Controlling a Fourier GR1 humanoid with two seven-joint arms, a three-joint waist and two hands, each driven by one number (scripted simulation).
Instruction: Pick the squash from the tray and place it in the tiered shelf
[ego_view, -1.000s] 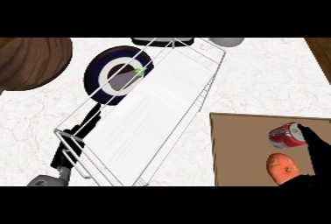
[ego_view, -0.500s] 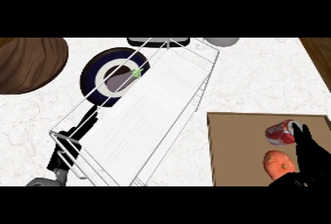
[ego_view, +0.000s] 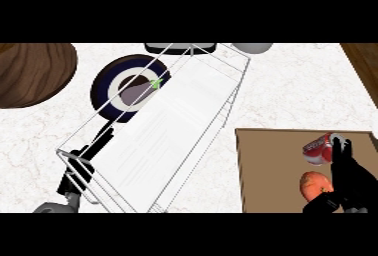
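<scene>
- Right hand (ego_view: 353, 180) at lower right, over the brown tray (ego_view: 269, 170); fingers point up the view, thumb curls in at the bottom edge beside the squash (ego_view: 315, 184).
- Hand state: looks like it is closing around the squash's right side, fingers not wrapped round it; I'd call it open, grasp not made.
- Squash: orange, lying on the tray, partly hidden by the hand, touching or just beside the palm.
- Red can (ego_view: 320, 148) on the same tray, just above the squash, fingertips right next to it.
- Tiered shelf (ego_view: 170, 130): white wire frame, runs diagonally across the counter (ego_view: 44, 140), well apart from the tray's squash.
- Dark blue plate (ego_view: 111, 97) with an eggplant (ego_view: 136, 91) sits behind or under the shelf wires, upper left. Wooden bowl (ego_view: 33, 72) at far left.
- Left hand: visible at lower left, by the wire shelf.
- Risks, my read: fingers nudging the can and tipping it while closing; squash rolling out of a partial side grip; squash or forearm clipping the shelf's wire edge on transfer, since the shelf is tilted across the path.
</scene>
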